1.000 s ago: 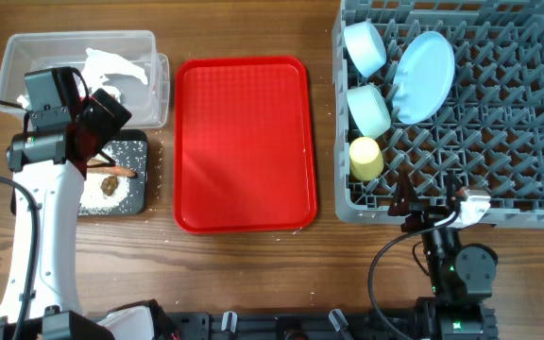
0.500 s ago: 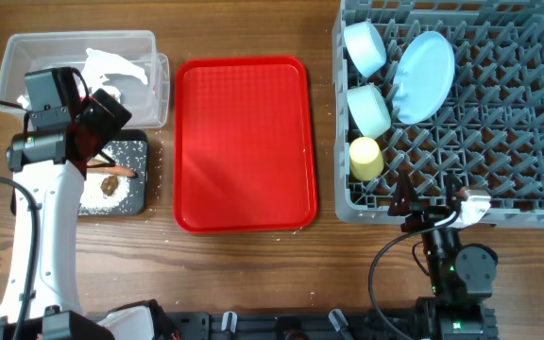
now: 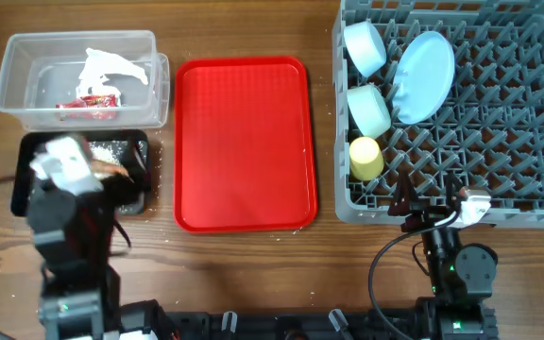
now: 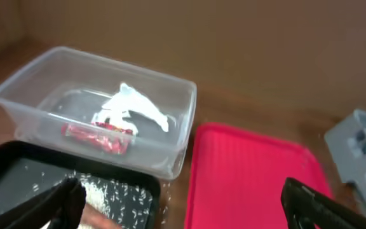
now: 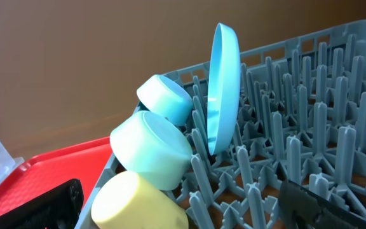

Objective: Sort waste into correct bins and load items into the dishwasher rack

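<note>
The left gripper (image 4: 182,202) hangs spread and empty at 9 o'clock, probably because the wrapper (image 3: 87,110) and the tissue (image 3: 111,68) lie in the clear tub (image 3: 12,85) at 10 o'clock, while the right gripper (image 5: 183,203), also spread and empty, rests at 5 o'clock beside the rack (image 3: 508,151), whose pegs keep the plate (image 3: 424,76) on edge.

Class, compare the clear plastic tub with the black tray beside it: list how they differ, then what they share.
The clear tub is see-through with tall walls; the black tray is opaque and shallow. The clear tub holds a red wrapper and white tissue; the black tray holds loose rice. Both are rectangular and lie beside the red serving tray.
</note>
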`<move>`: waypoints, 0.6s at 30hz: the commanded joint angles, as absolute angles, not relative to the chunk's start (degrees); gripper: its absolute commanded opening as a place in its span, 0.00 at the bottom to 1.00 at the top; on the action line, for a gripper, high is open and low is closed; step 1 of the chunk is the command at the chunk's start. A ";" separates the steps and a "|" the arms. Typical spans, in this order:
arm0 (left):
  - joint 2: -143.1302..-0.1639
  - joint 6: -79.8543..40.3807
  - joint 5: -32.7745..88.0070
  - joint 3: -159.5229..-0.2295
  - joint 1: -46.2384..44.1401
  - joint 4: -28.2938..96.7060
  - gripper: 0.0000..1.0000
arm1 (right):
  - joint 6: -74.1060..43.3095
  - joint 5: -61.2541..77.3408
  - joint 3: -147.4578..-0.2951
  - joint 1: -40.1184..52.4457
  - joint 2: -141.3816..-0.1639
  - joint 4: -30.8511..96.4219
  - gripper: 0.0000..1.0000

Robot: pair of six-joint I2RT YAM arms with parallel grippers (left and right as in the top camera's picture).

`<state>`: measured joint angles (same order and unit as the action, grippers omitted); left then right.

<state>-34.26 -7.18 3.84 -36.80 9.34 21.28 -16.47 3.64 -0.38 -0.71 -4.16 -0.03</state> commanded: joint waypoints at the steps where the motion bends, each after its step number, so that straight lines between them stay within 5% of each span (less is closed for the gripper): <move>1: -22.87 -2.96 5.06 -21.69 7.05 12.60 1.00 | -16.91 4.38 -0.30 -0.99 -4.03 -0.23 1.00; 6: -7.31 -4.95 5.10 -6.09 4.97 4.73 1.00 | -16.91 4.38 -0.30 -0.99 -4.03 -0.23 1.00; 18: -0.14 -4.91 4.45 -4.71 4.97 8.47 1.00 | -16.91 4.38 -0.30 -0.99 -4.03 -0.23 1.00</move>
<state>-0.97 -4.80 4.62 -5.30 5.23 8.73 -16.47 3.66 -0.38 -0.71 -4.21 -0.03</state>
